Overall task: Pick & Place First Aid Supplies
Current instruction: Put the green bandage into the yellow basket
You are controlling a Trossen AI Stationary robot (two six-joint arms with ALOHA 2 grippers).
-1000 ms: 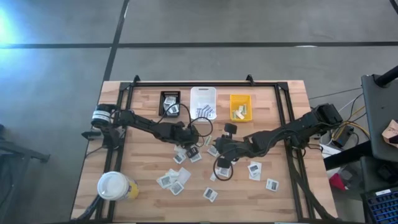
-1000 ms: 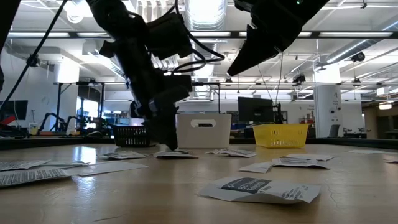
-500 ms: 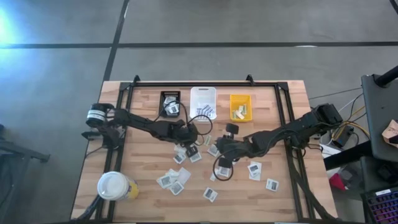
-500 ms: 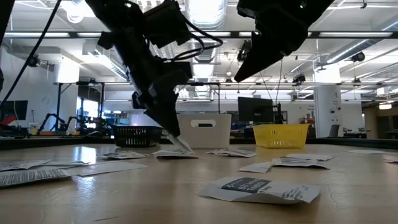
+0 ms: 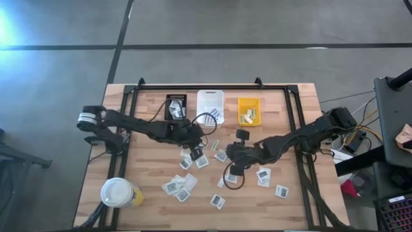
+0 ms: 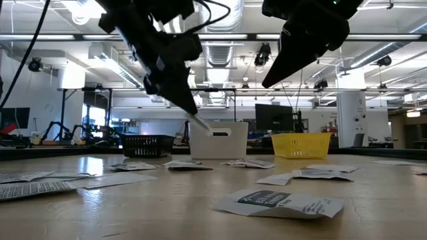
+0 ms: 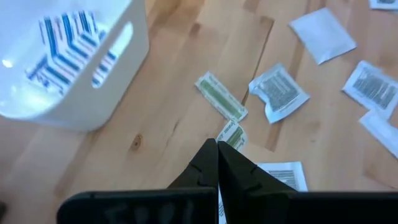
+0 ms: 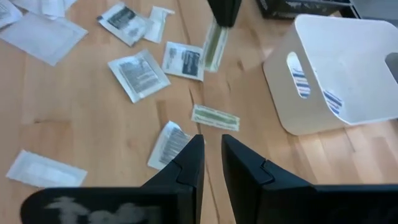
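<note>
Strip (image 8: 215,42), pale green and thin, hangs pinched in the left gripper (image 6: 193,119) above the table (image 5: 148,187). Right gripper (image 8: 211,152) hovers nearby, fingers slightly apart, holding nothing.

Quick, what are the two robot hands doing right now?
Left gripper: shut on a narrow yellow-green strip, lifted off the table.
Right gripper: open a little, holding nothing, above the packets.
</note>
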